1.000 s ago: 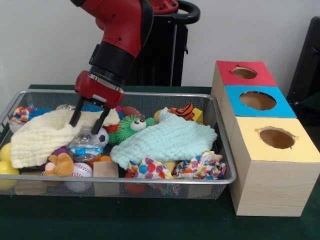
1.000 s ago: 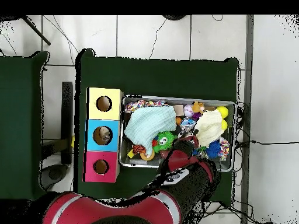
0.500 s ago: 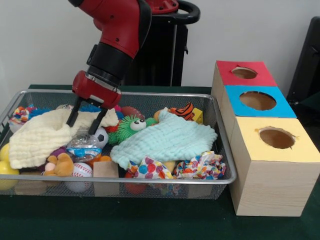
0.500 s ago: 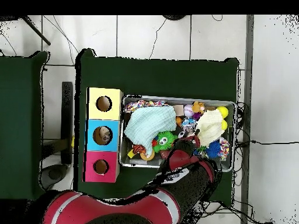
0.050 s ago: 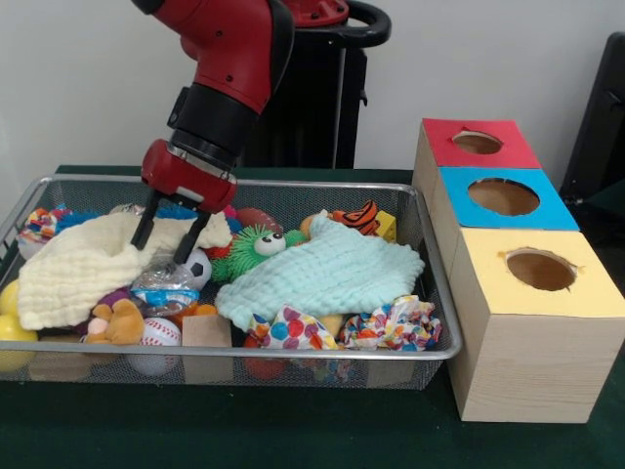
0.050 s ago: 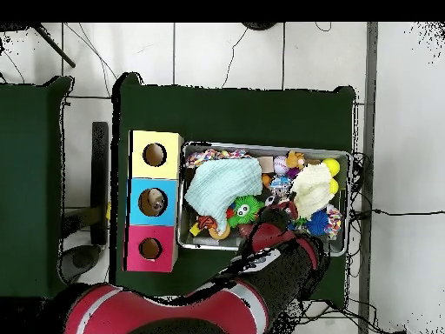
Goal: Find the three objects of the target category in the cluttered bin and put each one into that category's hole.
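A wire mesh bin point(image 5: 430, 293) holds a heap of toys and cloths. My gripper point(image 5: 163, 244) hangs over its left part, open, its black fingers point(image 5: 144, 227) straddling the right edge of a cream cloth point(image 5: 83, 269). Just below the fingertips lie a crinkly clear packet point(image 5: 164, 283) and a small soccer ball point(image 5: 200, 266). A green fuzzy toy with big eyes point(image 5: 252, 249) sits beside a mint cloth point(image 5: 327, 274). Nothing is between the fingers. In the overhead view my arm point(image 6: 274, 252) hides the gripper above the bin point(image 6: 341, 156).
Right of the bin stand three wooden boxes with round holes: red point(image 5: 477, 143), blue point(image 5: 503, 197) and yellow point(image 5: 540, 270). The bin also holds a baseball point(image 5: 159, 332), a wooden block point(image 5: 207, 332), a brown teddy point(image 5: 119, 322), yellow balls point(image 5: 12, 327), a tiger toy point(image 5: 359, 217) and dotted cloths point(image 5: 391, 327).
Over the last second the gripper shifted slightly left above the cream cloth. It has barely moved in the last half second. Its fingers stay apart.
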`<state>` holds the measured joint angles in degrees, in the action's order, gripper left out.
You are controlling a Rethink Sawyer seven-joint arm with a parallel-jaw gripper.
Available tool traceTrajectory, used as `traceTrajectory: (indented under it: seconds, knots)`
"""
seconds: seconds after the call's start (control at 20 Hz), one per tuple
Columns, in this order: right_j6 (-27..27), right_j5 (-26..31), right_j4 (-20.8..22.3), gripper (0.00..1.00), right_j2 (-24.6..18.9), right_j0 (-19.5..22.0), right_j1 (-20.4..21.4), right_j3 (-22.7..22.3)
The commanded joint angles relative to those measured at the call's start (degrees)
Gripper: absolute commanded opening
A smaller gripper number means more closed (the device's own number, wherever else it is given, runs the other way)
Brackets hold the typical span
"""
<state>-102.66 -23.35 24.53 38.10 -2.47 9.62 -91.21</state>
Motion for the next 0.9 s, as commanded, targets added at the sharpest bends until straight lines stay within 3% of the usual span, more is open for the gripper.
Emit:
traceTrajectory:
  seconds: [0.05, 0.2, 0.35, 0.45, 0.75, 0.9]
  knots:
    - [-4.2, -1.1, 4.2, 1.00, -9.4, 2.4, -0.4, 6.3]
    - [-4.7, 1.3, 9.3, 1.00, -12.9, 4.1, 1.4, 6.4]
    - [-5.5, 5.5, 16.6, 1.00, -19.1, 7.5, 4.1, 6.3]
    - [-5.8, 6.6, 18.8, 1.00, -21.3, 8.7, 4.7, 6.2]
    - [-5.4, 9.5, 22.0, 1.00, -25.6, 11.5, 6.0, 6.0]
    - [-5.1, 9.1, 21.7, 1.00, -25.7, 11.6, 5.7, 6.2]
